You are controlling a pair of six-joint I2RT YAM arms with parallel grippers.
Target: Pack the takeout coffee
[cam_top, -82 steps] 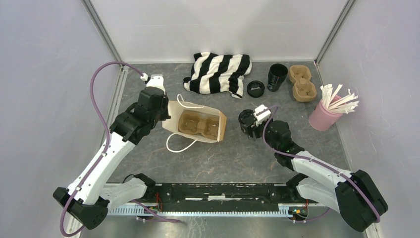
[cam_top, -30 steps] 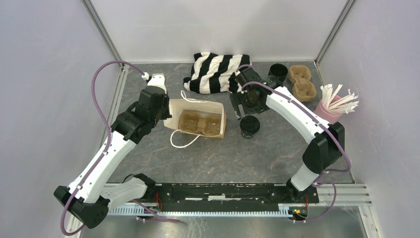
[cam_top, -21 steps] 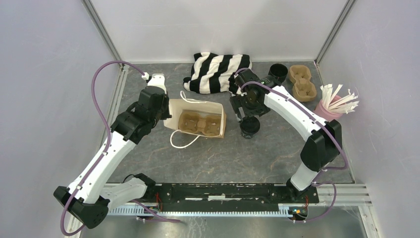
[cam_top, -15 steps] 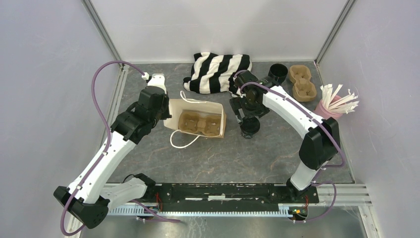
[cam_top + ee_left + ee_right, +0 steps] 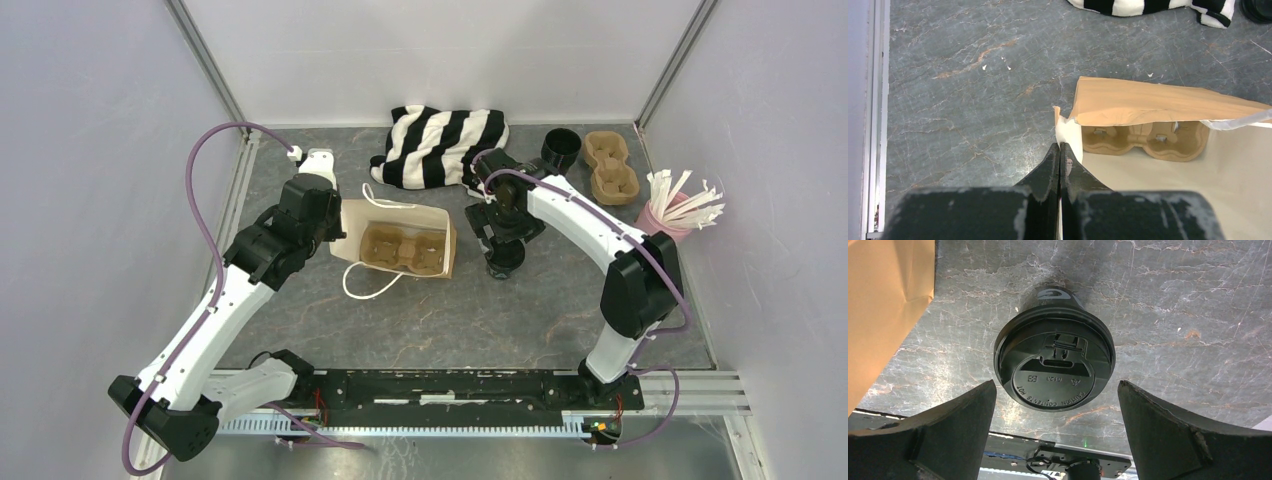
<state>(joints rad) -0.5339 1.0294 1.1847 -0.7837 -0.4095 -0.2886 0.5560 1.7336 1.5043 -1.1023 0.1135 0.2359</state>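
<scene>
Since a second ago your right arm (image 5: 585, 218) has stayed over the takeout coffee (image 5: 1054, 365). Your right jaws are spread wide; the lid shows in the gap between them and touches neither. You'll find the cup upright on the desk (image 5: 450, 320), just right of the brown paper bag (image 5: 449, 252), with a strip of bare desk between them. Your left jaws are pressed together, pinching the bag's rim at its left end, as before. Inside the bag lies a pulp cup carrier (image 5: 1143, 140). Beyond the bag lies a striped cloth (image 5: 440, 145). Far right of the bag stand a lidless black cup (image 5: 561, 150), a second carrier (image 5: 611, 167) and a pink cup of stirrers (image 5: 655, 235). Bare desk runs from the bag toward the arm bases.
</scene>
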